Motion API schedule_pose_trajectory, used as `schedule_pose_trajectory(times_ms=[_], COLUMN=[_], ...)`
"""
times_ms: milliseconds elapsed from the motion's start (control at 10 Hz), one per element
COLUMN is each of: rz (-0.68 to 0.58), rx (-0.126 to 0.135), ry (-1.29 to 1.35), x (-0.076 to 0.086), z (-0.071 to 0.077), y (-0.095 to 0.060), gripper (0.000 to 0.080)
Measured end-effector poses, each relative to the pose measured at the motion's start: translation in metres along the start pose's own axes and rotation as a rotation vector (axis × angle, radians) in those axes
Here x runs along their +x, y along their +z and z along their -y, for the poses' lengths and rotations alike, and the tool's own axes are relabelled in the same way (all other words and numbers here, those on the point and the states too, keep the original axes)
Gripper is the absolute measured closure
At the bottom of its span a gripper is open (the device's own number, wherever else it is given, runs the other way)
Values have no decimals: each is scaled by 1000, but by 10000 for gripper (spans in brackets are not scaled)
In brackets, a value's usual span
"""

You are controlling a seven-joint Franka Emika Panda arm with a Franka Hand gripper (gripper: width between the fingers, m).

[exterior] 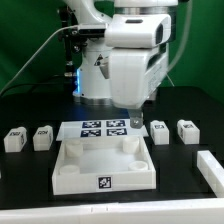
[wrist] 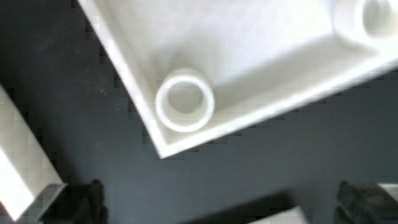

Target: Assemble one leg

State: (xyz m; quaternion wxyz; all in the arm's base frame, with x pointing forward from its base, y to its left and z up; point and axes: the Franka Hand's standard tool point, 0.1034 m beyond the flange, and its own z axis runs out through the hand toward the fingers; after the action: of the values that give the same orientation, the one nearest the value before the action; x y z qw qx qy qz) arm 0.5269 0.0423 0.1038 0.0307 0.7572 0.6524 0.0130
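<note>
Right of frame centre, the gripper [exterior: 135,122] hovers wide open and empty above a corner socket [wrist: 185,100] of the white panel [exterior: 75,180], near a leg [exterior: 160,131] on the dark surface [exterior: 25,180].

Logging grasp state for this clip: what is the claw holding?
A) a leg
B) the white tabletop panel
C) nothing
C: in the wrist view the claw is open, its fingers wide apart with dark table and the corner of a white leg between them, near the corner socket of the tabletop panel.
</note>
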Motion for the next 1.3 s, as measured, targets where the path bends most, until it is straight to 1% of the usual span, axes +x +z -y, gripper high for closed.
schedule_pose_trajectory(times_ms=[100, 200, 300, 600, 700, 800, 900, 1100, 1200, 1300], rz=[-1, -2, 2, 2, 2, 5, 20, 28, 28, 28], rx=[-23, -31, -32, -29, -37, -22, 24, 78, 93, 90], ry=[-126, -197, -292, -269, -278, -266, -254, -212, -203, -203], x=[-3, -3, -4, -4, -8, -24, -43, -62, -62, -62], z=[7, 7, 7, 7, 10, 32, 59, 89, 92, 90], y=[2, 3, 3, 4, 7, 19, 30, 48, 55, 55], gripper=[150, 150, 150, 150, 150, 150, 150, 150, 150, 150])
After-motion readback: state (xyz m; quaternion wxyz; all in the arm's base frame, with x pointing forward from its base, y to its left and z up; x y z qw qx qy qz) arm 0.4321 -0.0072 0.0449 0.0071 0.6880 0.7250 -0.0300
